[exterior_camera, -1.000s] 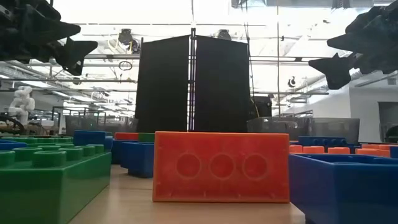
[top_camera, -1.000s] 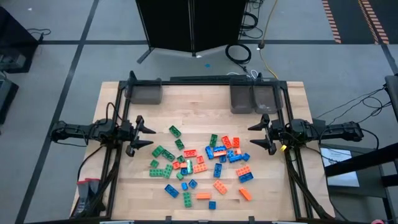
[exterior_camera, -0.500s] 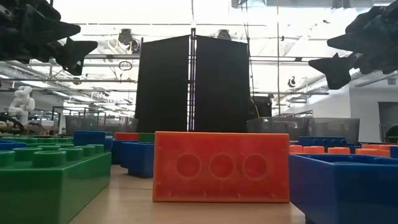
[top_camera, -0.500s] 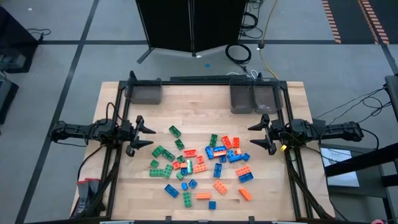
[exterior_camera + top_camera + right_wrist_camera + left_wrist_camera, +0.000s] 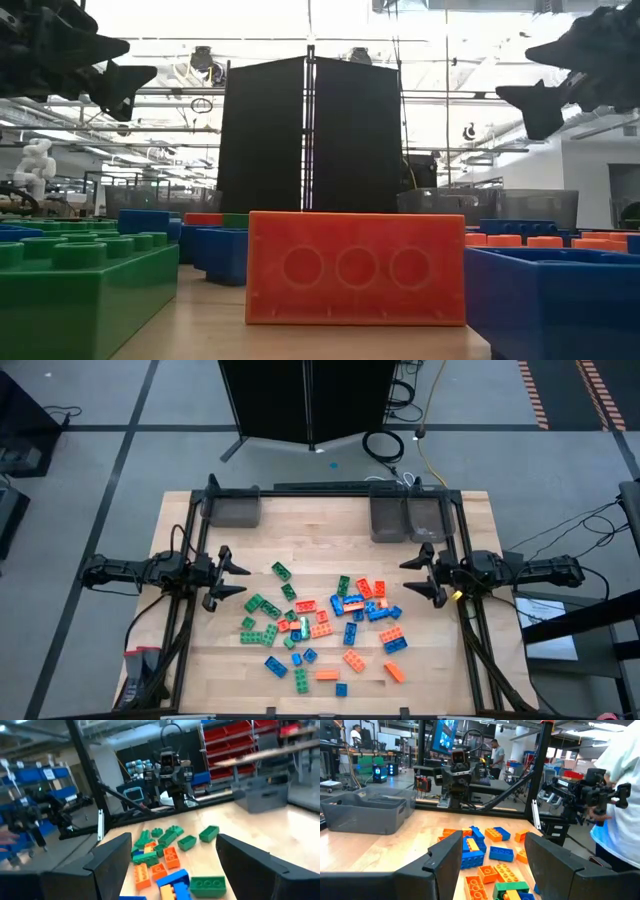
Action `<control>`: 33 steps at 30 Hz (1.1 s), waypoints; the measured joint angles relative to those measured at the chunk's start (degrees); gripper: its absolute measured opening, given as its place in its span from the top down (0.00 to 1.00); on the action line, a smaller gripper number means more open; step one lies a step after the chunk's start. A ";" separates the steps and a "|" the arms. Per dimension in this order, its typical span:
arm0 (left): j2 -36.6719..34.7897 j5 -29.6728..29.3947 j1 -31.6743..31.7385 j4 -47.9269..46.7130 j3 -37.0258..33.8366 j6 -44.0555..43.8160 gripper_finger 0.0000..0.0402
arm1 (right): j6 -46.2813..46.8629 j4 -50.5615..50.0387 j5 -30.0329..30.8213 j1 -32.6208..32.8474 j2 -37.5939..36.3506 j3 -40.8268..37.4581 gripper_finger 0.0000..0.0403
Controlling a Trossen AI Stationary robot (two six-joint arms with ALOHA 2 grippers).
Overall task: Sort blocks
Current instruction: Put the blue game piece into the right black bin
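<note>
Table (image 5: 200, 660): pale wooden top inside a dark frame.

Blocks (image 5: 325, 620): green, orange and blue studded bricks, loose in a scatter on the table top between the two grippers. Green ones lie mostly toward the left gripper, blue and orange ones toward the right gripper. None is seen inside any bin.

Left gripper (image 5: 233, 575): raised above the table at its left edge, fingers spread wide, holding nothing. The nearest green bricks lie just ahead of its fingertips.

Right gripper (image 5: 421, 575): raised at the right edge, facing the left gripper across the pile, fingers spread wide, holding nothing. Blue bricks lie just ahead of it.

Single grey bin (image 5: 232, 511): at the far edge of the table, beyond the left gripper and well apart from the blocks. In the right wrist view no contents are visible above its rim.

Pair of grey bins (image 5: 406, 518): side by side and touching at the far edge, beyond the right gripper. They look empty from above.

Person (image 5: 625, 795): in a white top, standing beside the table in the left wrist view.
</note>
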 joint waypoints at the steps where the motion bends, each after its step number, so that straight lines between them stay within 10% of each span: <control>1: 0.01 0.01 0.00 0.00 0.00 0.00 0.46 | 1.98 0.64 -0.22 -0.01 0.02 0.00 0.29; 8: 0.02 0.00 0.00 0.00 0.00 0.04 0.46 | 21.07 25.58 8.57 0.01 0.08 1.01 0.29; 12: 0.02 -0.04 0.00 0.46 0.01 0.04 0.46 | 14.64 38.76 17.52 -0.01 1.33 8.93 0.29; 18: 0.02 0.00 0.00 6.71 -0.01 -5.70 0.46 | -0.99 11.81 14.30 0.01 15.25 35.64 0.29; 22: 0.02 0.83 0.00 10.69 0.05 -19.42 0.46 | 11.31 -26.53 11.33 0.23 32.88 53.43 0.29; 25: 0.02 0.87 -0.01 11.00 0.08 -28.71 0.46 | 23.97 -47.03 -2.93 1.87 46.16 61.53 0.29; 28: 0.02 -1.76 -0.02 10.77 0.10 -33.96 0.46 | 31.17 -48.25 -17.53 6.37 56.97 63.57 0.29; 33: 0.02 -7.63 0.00 10.78 0.10 -34.18 0.46 | 34.57 -40.37 -21.20 16.84 68.45 64.59 0.29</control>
